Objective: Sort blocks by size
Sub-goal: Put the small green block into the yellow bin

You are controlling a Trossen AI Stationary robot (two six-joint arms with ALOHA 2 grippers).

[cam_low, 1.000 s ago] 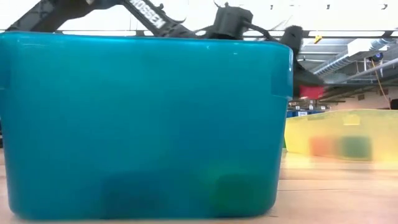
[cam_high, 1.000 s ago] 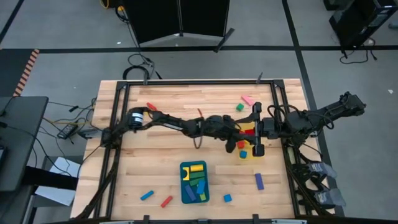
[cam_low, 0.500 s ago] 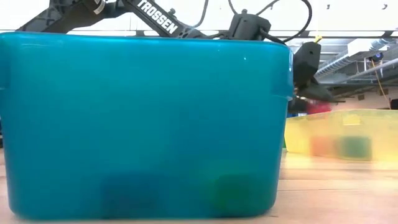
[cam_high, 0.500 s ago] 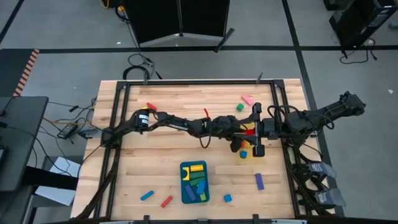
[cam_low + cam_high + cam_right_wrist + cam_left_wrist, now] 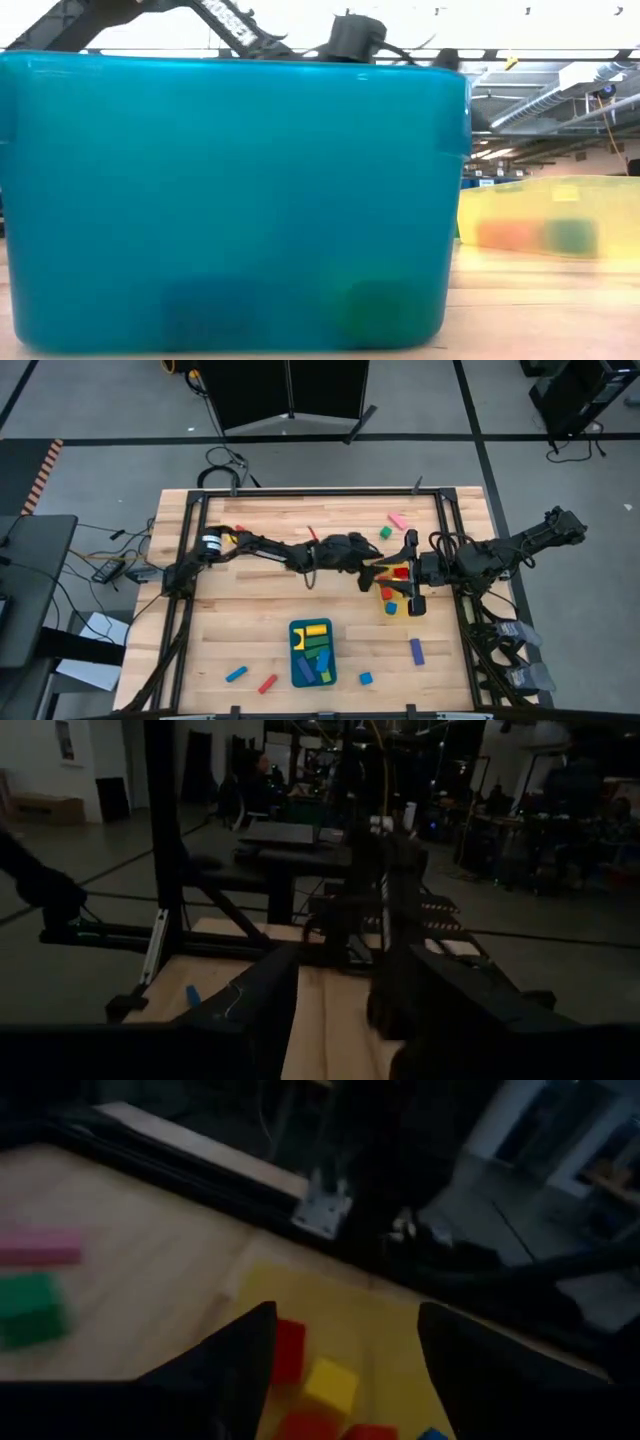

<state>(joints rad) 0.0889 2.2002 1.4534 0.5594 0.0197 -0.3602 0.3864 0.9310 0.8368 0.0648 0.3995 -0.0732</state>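
The yellow bin (image 5: pixel 403 600) stands right of the table's middle and holds red, yellow and blue cubes (image 5: pixel 330 1385); it also shows in the low view (image 5: pixel 550 205). My left gripper (image 5: pixel 372 575) is open and empty, just left of and above the bin, with its fingers (image 5: pixel 345 1315) apart over the cubes. My right gripper (image 5: pixel 406 573) is open (image 5: pixel 345 960) at the bin's right side. The blue tray (image 5: pixel 313 653) near the front edge holds yellow, green and blue bars.
A pink bar (image 5: pixel 398 520) and a green cube (image 5: pixel 384 532) lie beyond the bin. A red bar (image 5: pixel 243 531) lies far left. A purple bar (image 5: pixel 416 651), a blue cube (image 5: pixel 366 679), a blue bar (image 5: pixel 237 674) and a red bar (image 5: pixel 268 683) lie near the front. The tray (image 5: pixel 230 200) fills the low view.
My left gripper held a red block above the yellow bin; the block has come down and now lies in the bin. The gripper has shifted slightly toward the table's far edge, and the left arm has swung toward the far edge.
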